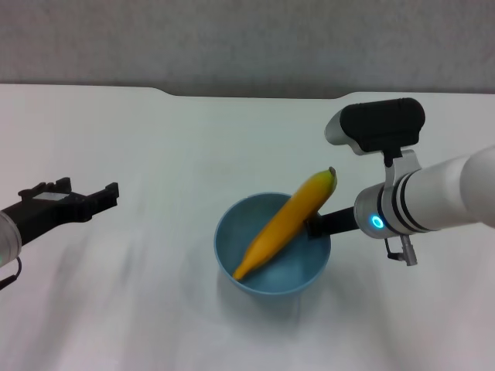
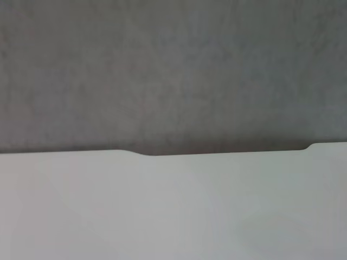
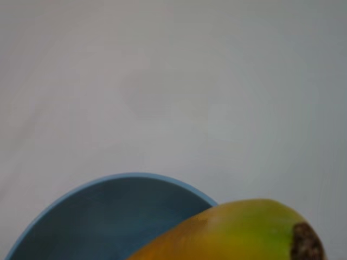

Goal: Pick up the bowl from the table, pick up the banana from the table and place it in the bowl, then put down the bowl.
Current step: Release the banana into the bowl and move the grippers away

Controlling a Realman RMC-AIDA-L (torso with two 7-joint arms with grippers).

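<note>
The light-blue bowl (image 1: 298,272) stands in the middle of the white table (image 1: 155,131). The yellow-orange banana (image 1: 285,222) lies slanted inside it, its stem end sticking out over the far right rim. My right gripper (image 1: 319,225) is at the bowl's right rim, its black fingers closed on that rim and partly hidden behind the banana. The right wrist view shows the bowl (image 3: 108,216) and the banana's stem end (image 3: 238,230) close up. My left gripper (image 1: 94,195) is open and empty, well to the left of the bowl, well above the table.
The table's far edge has a shallow notch (image 1: 255,94), which also shows in the left wrist view (image 2: 217,150). A grey wall (image 1: 247,39) stands behind it. Bare tabletop lies around the bowl and between the two arms.
</note>
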